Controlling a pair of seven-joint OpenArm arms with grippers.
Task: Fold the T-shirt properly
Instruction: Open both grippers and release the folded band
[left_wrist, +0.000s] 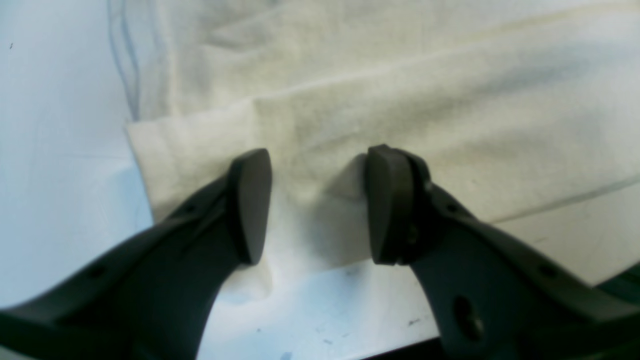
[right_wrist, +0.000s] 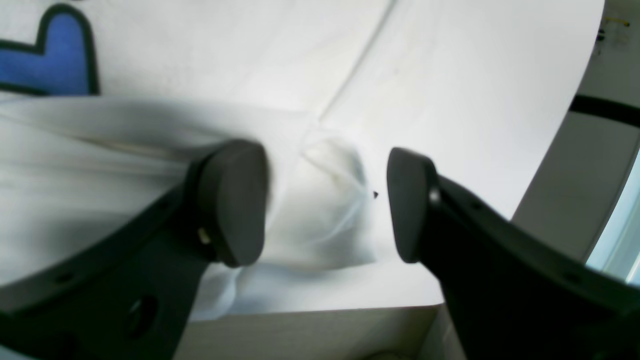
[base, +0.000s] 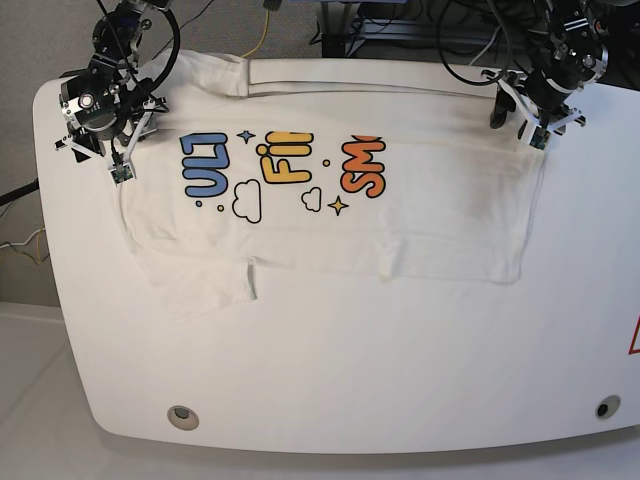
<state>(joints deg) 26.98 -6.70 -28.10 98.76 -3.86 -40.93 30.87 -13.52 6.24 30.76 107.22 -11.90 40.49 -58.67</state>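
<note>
2 wrist views: T-shirt (left_wrist: 400, 100) edges | base: printed letters (base: 280, 165)

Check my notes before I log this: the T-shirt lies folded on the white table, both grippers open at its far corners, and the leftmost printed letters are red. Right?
One error: the leftmost letters on the T-shirt are blue, as the base view shows. The white table, left gripper and right gripper are as stated.
</note>
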